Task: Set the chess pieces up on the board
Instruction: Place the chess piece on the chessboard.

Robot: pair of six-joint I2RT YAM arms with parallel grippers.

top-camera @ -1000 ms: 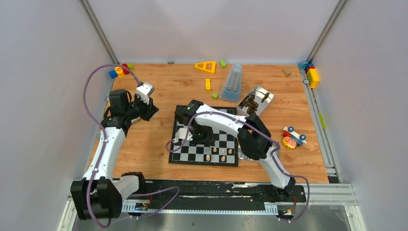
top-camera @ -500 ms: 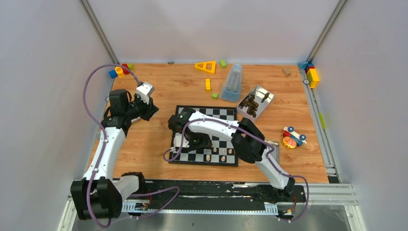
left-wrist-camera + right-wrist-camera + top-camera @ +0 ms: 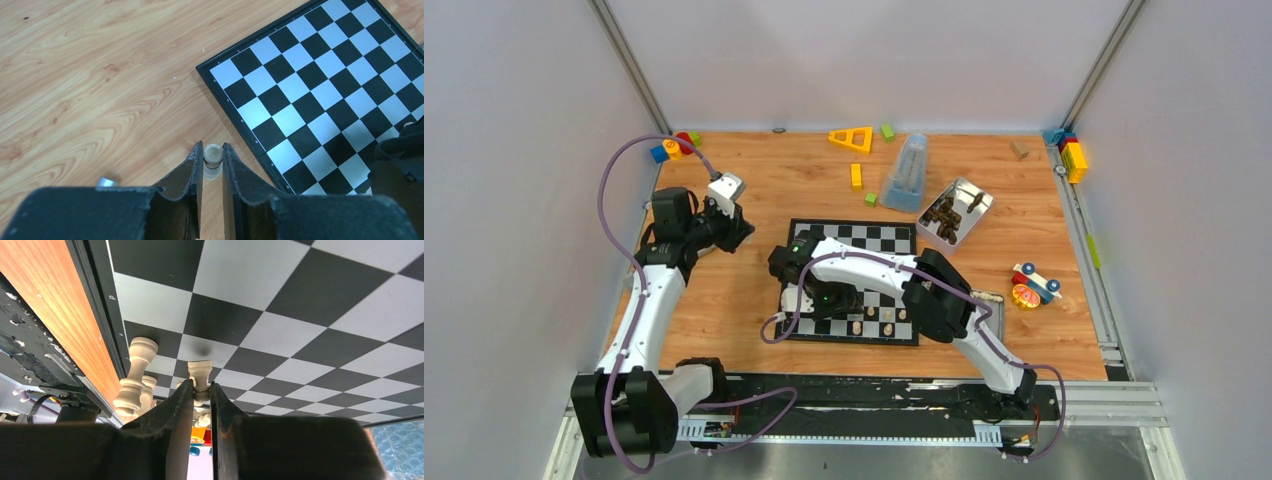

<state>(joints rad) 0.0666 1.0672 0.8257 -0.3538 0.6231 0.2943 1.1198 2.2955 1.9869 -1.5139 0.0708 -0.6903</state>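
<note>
Your right pincer (image 3: 201,386) is pressed onto a cream piece (image 3: 200,371), one finger on each flank. The piece is at or just off a square in the near middle part of the board (image 3: 300,315); the wrist view does not show whether its base sits flat. Neighbouring pieces (image 3: 136,372) stand just beside it, between it and the board's near rim.

That is your main risk. If you spread the fingers wide or draw away on a slant, the outer finger can brush those neighbours and topple them. They look light enough to roll off onto the surface (image 3: 100,75). Letting go before the base is flat would likely tip the piece itself.

Your left pincer (image 3: 212,149) pinches a pale chessman (image 3: 212,156) at the very fingertips, over bare wood just off the board's left edge. With so little purchase, a quick swing may twist it loose. Bringing it in while the right arm lies across the board invites a collision.
</note>
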